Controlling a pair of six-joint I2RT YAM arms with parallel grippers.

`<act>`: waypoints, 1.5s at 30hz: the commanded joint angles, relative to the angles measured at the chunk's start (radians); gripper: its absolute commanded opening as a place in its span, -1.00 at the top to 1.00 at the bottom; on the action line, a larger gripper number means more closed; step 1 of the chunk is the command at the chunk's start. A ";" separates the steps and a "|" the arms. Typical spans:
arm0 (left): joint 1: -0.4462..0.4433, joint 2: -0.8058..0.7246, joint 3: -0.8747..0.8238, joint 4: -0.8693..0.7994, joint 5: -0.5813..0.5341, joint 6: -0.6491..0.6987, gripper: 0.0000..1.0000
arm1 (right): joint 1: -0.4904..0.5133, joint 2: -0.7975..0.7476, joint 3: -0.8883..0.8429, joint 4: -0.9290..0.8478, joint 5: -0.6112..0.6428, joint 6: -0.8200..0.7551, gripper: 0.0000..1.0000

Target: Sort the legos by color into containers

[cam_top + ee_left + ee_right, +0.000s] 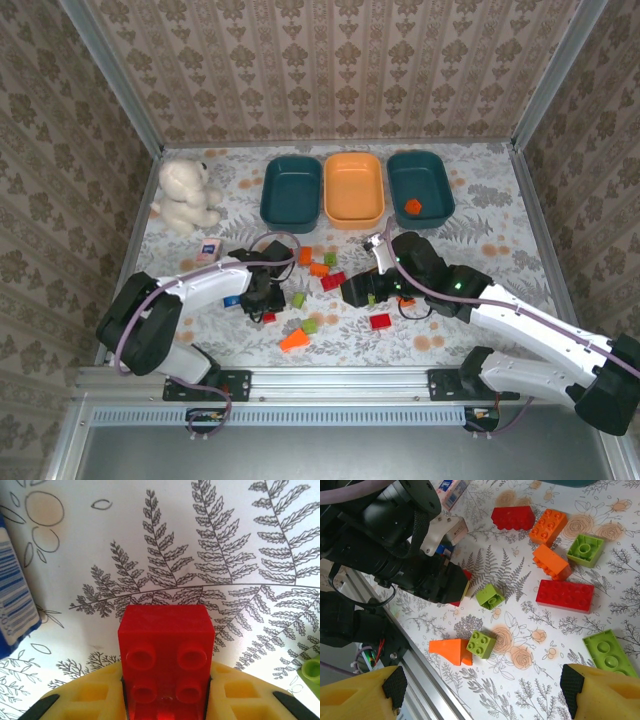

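Two yellow pads [70, 707] of the left gripper [166, 692] press against the sides of a red brick [166, 645], its studs facing the wrist camera, so this pincer is clenched on it; the brick sits low over the fern-printed table [225, 540], near the blue-and-white carton [15, 580]; whether it is lifted clear I cannot tell; the right gripper [482, 690] hangs released, its pads wide apart with nothing between, above a scatter of red, orange and green legos [565, 595]; farther out, along the far edge, stand the three containers; the left teal tub [291, 190] and the orange tub [354, 190] look bare, and the right teal tub [425, 175] holds one reddish-orange brick [413, 207]; I judge the sorting barely begun: one piece delivered, one in hand, roughly ten left to go
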 commanded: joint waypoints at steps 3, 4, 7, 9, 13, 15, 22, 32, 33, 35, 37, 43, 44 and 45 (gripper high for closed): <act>-0.001 -0.115 0.131 -0.163 -0.101 0.063 0.51 | 0.000 -0.007 0.074 -0.020 0.076 0.003 -0.66; 0.010 -0.132 0.178 -0.183 -0.111 0.086 0.52 | -0.006 -0.010 0.087 -0.025 0.089 0.004 -0.66; 0.068 -0.112 0.319 -0.179 -0.088 0.172 0.54 | -0.029 -0.011 0.108 -0.031 0.132 0.020 -0.66; 0.116 -0.054 0.410 -0.151 -0.055 0.229 0.54 | -0.050 -0.003 0.123 -0.031 0.143 0.031 -0.66; 0.177 0.137 0.628 -0.122 -0.027 0.341 0.54 | -0.100 0.039 0.173 -0.028 0.151 0.045 -0.66; 0.200 0.244 0.739 -0.119 -0.024 0.375 0.54 | -0.126 0.067 0.201 -0.036 0.148 0.053 -0.66; 0.245 0.594 1.104 -0.125 -0.002 0.415 0.58 | -0.194 0.133 0.276 -0.057 0.133 0.072 -0.66; 0.299 0.865 1.319 -0.207 -0.018 0.393 0.57 | -0.239 0.118 0.270 -0.114 0.126 0.084 -0.66; 0.301 0.878 1.321 -0.205 -0.008 0.392 0.55 | -0.242 0.112 0.264 -0.118 0.131 0.087 -0.66; 0.301 0.899 1.328 -0.205 0.014 0.394 0.51 | -0.249 0.106 0.252 -0.130 0.138 0.095 -0.66; 0.301 0.913 1.331 -0.195 0.046 0.399 0.45 | -0.253 0.105 0.246 -0.149 0.152 0.099 -0.66; 0.299 0.911 1.317 -0.203 0.069 0.411 0.16 | -0.272 0.103 0.222 -0.213 0.190 0.119 -0.65; 0.298 0.906 1.316 -0.203 0.070 0.413 0.11 | -0.273 0.101 0.219 -0.218 0.194 0.119 -0.64; 0.297 0.900 1.315 -0.203 0.069 0.413 0.05 | -0.273 0.100 0.215 -0.221 0.198 0.117 -0.64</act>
